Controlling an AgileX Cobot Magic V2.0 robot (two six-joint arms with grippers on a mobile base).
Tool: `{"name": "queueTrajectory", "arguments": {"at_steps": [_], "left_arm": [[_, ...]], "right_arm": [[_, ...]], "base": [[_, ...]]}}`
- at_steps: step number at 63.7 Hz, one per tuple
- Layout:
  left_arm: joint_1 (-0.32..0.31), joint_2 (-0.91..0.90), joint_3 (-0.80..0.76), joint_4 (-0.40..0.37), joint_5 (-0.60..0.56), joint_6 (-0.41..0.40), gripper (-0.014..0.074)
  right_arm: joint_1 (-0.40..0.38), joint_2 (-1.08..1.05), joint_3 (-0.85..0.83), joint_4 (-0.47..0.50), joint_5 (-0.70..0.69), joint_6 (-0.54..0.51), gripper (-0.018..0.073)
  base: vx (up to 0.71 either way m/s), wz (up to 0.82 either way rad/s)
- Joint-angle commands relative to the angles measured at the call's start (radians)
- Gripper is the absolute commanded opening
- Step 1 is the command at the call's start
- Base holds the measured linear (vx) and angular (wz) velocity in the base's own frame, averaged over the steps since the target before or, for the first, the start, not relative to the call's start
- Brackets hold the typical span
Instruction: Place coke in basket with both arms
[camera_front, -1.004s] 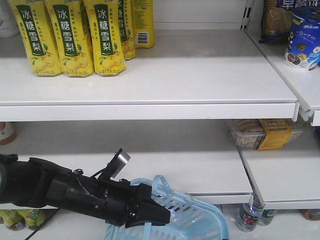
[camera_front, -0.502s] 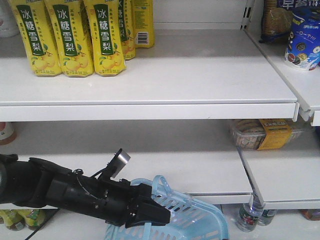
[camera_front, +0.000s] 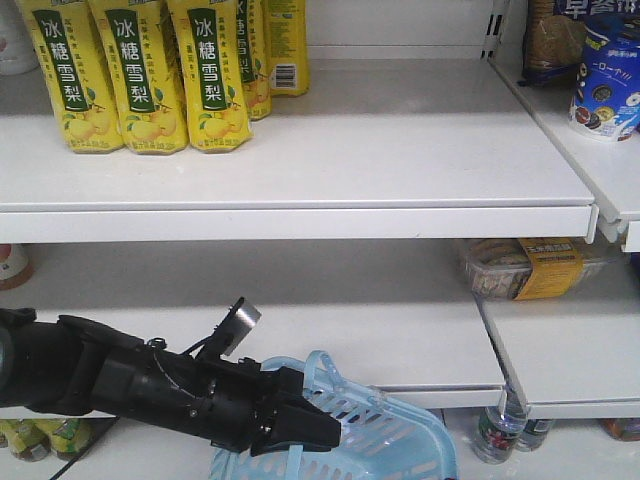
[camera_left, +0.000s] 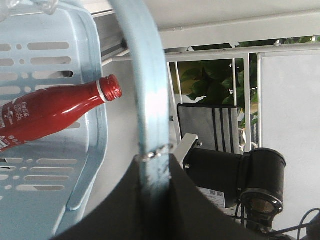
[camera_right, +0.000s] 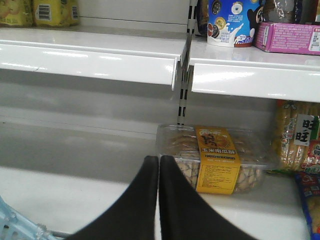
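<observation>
The coke (camera_left: 45, 112), a red Coca-Cola container with white script and a red cap, lies on its side inside the light blue basket (camera_left: 50, 60). My left gripper (camera_left: 154, 157) is shut on the basket's thin loop handle (camera_left: 145, 75), which runs up between the jaws. From the front, the black left arm reaches in from the left, its gripper (camera_front: 325, 432) at the rim of the basket (camera_front: 400, 440) near the bottom edge. My right gripper (camera_right: 159, 159) is shut with nothing in it and points at the lower shelf. It does not show in the front view.
Yellow drink cartons (camera_front: 140, 75) stand on the upper shelf (camera_front: 300, 215). A clear snack box with a yellow label (camera_right: 217, 160) lies on the lower shelf just beyond the right gripper. Bottles (camera_front: 500, 430) stand below the shelves at the right. A black arm segment (camera_left: 235, 175) sits beside the basket.
</observation>
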Motion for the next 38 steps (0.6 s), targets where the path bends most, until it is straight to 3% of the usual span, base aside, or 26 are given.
{"name": "queueTrajectory", "arguments": {"at_steps": [1, 38], "left_arm": [[-0.002, -0.047, -0.023, -0.127, 0.118, 0.008, -0.0006], [-0.015, -0.049, -0.022, -0.125, 0.116, 0.008, -0.0006]], "right_arm": [[-0.002, 0.014, -0.030, -0.010, -0.066, -0.003, -0.0009], [-0.002, 0.014, -0.030, -0.010, -0.066, -0.003, -0.0009]], "base": [[0.00, 0.00], [0.00, 0.00]]}}
